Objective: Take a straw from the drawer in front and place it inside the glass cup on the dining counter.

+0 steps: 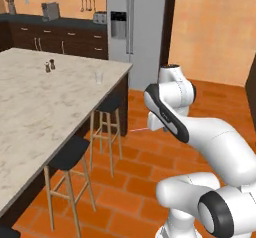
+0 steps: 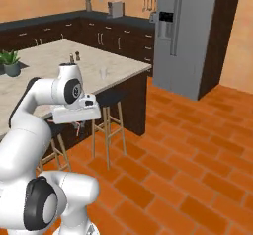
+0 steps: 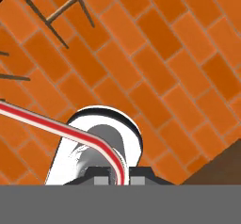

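My gripper [image 3: 117, 178] is shut on the straw [image 3: 70, 132], a thin pink-red tube that rises between the fingertips and bends off to the left edge of the hand view. In the left base view the straw [image 1: 138, 130] pokes out leftwards from the hand, over the orange floor, beside the dining counter [image 1: 35, 117]. The gripper [image 2: 77, 125] hangs under the white hand in front of the counter's edge [image 2: 123, 74]. The glass cup [image 1: 99, 77] stands upright near the counter's far corner, also seen as the glass cup [image 2: 103, 73]. The drawer is out of view.
Two black-seated bar stools [image 1: 107, 107] [image 1: 70, 154] stand along the counter's side, right by the hand. Two small shakers [image 1: 50, 65] and a potted plant [image 2: 10, 61] sit on the counter. A steel fridge [image 1: 132, 22] stands behind. Open orange tile floor [image 2: 188, 170] lies to the right.
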